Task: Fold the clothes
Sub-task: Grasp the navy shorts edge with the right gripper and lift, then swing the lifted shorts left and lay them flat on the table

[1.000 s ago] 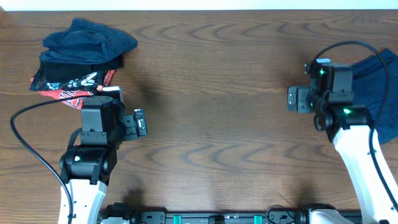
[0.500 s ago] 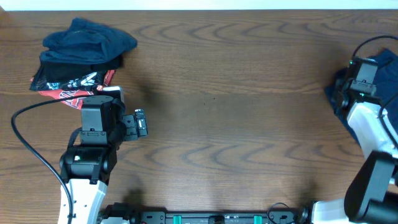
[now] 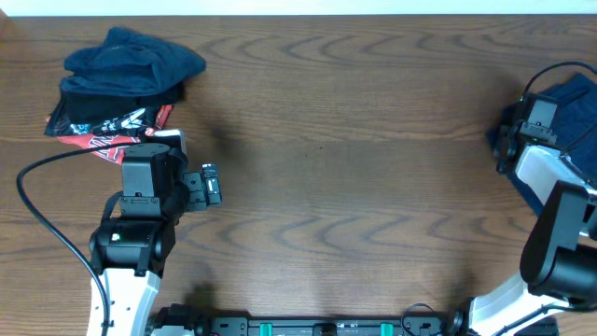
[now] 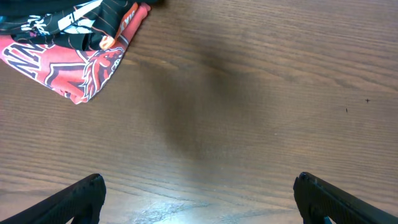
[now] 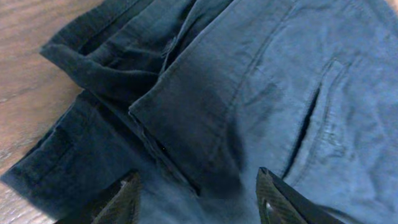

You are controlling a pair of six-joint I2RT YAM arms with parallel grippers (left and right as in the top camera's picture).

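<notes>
The dark navy garment [image 3: 571, 101] lies crumpled at the table's right edge. It fills the right wrist view [image 5: 249, 93], with folds and a seam showing. My right gripper [image 5: 199, 196] is open just above the fabric, one finger on each side of a fold, holding nothing. In the overhead view the right gripper [image 3: 511, 140] sits at the garment's left edge. My left gripper [image 4: 199, 199] is open and empty over bare wood; in the overhead view the left gripper [image 3: 211, 184] is left of centre.
A pile of other clothes lies at the back left: a blue garment [image 3: 131, 58] on top of black and red printed cloth [image 3: 107, 123]. The red printed cloth [image 4: 68, 62] shows at the top left of the left wrist view. A black cable [image 3: 37, 215] loops beside the left arm.
My right arm has swung right, from over bare wood to over the navy garment at the table's right edge. The left arm has not moved.
</notes>
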